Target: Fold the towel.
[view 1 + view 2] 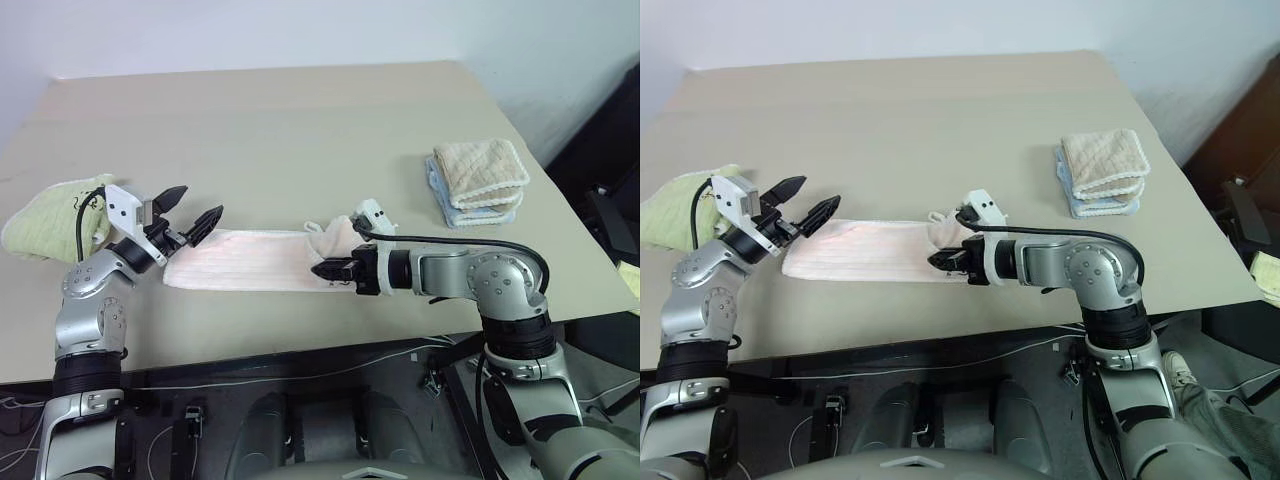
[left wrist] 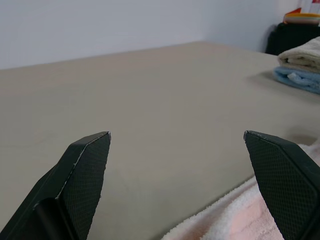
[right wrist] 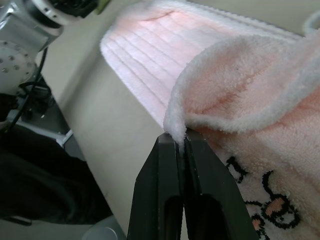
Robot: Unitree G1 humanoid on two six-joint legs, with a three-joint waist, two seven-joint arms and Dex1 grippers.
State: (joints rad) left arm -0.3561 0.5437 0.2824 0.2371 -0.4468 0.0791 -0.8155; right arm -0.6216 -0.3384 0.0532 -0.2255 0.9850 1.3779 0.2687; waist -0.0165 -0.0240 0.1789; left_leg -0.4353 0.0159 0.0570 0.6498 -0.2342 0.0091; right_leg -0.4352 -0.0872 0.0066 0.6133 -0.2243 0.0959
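Pale pink terry towel lies as a long strip near the front edge of the beige counter, ribbed side up. Its right end is lifted and folded back over itself, bunched into a small hump. Right tool is clamped on that folded edge; in the right wrist view the two black fingers sit pressed together with a pinch of pink edge between the tips, and a dark embroidered mark shows on the towel just beside them. Right arm reaches in level from the right end of the towel, tool pointing along the strip toward its left end. Left tool hangs just above the towel's left end, fingers spread wide, nothing between them; in the left wrist view the pink edge shows under one fingertip, contact unclear. Light green towel sits crumpled well left of the pink towel, behind the left arm. Folded beige towel is stacked on a light blue towel, well right of the pink towel near the counter's right edge.
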